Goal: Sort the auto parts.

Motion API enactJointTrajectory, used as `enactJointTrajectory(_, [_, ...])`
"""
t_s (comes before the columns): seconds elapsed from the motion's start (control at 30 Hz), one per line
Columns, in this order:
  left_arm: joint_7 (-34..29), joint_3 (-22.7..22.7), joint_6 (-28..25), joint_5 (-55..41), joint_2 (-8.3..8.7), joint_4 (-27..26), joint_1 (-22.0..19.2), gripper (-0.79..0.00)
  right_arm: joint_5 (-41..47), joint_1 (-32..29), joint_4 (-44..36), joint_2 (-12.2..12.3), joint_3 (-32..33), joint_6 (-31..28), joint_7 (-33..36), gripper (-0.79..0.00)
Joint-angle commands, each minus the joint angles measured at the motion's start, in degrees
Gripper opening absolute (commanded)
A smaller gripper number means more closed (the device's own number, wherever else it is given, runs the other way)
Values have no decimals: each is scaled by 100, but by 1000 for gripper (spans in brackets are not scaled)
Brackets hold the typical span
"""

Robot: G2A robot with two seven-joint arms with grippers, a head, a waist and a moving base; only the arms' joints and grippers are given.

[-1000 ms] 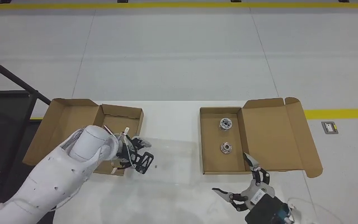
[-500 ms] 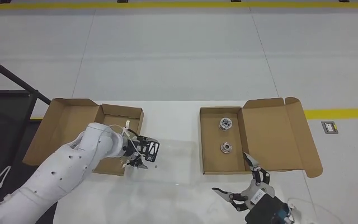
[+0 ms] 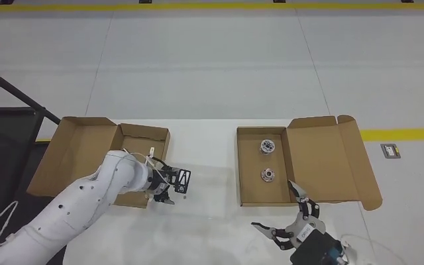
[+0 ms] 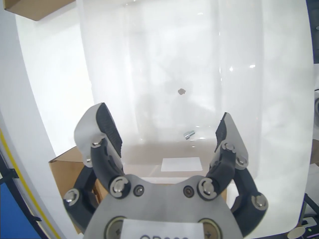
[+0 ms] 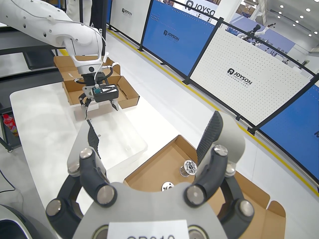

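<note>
A small silver bolt [image 4: 189, 134] lies in a clear plastic tray [image 4: 174, 50] on the white table, with a dark speck [image 4: 181, 91] farther along the tray floor. My left gripper [image 4: 167, 128] hangs open over the tray's near end, the bolt just ahead of its fingers and closer to one of them. In the top view the left gripper [image 3: 180, 184] sits beside the left cardboard box [image 3: 142, 142]. Two round metal parts [image 3: 266, 146] [image 3: 267, 175] lie in the right cardboard box [image 3: 248, 165]. My right gripper [image 3: 273, 207] stands open and empty at the table's front, near that box.
Both boxes have their lids folded outward, the right lid [image 3: 324, 159] lying flat on the table. A red bottle [image 5: 10, 125] stands off to the side of the table. White table surface [image 3: 199, 238] spreads in front of the tray.
My left gripper has shifted slightly right from the left box's edge toward the clear tray, and its wrist has turned. The right arm has not moved.
</note>
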Motion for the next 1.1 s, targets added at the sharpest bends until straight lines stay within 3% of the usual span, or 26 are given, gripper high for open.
enactJointTrajectory(0.0, [-597, 181, 0, -562, 25, -60, -90, -37, 0, 0, 0, 0, 0, 0, 0, 0])
enactJointTrajectory(0.23, [-2403, 582, 0, -2332, 49, -206, -514, -52, 0, 0, 0, 0, 0, 0, 0, 0])
enactJointTrajectory(0.37, [-3273, 629, 247, -3019, 26, -29, -659, 0, 0, 0, 0, 0, 0, 0, 0, 0])
enactJointTrajectory(0.6, [-3273, 629, 247, -3019, 26, -29, -659, 0, 0, 0, 0, 0, 0, 0, 0, 0])
enactJointTrajectory(0.7, [-3116, 558, 586, -2941, 25, 74, -565, 0, 0, 0, 0, 0, 0, 0, 0, 0])
enactJointTrajectory(0.83, [-3466, 607, 916, -2886, -37, 129, -497, -240, 0, 0, 0, 0, 0, 0, 0, 0])
enactJointTrajectory(0.97, [-3835, 684, 1026, -3066, -161, 192, -526, -299, 0, 0, 0, 0, 0, 0, 0, 0])
enactJointTrajectory(1.07, [-4127, 750, 1052, -3121, -262, 297, -591, -246, 0, 0, 0, 0, 0, 0, 0, 0])
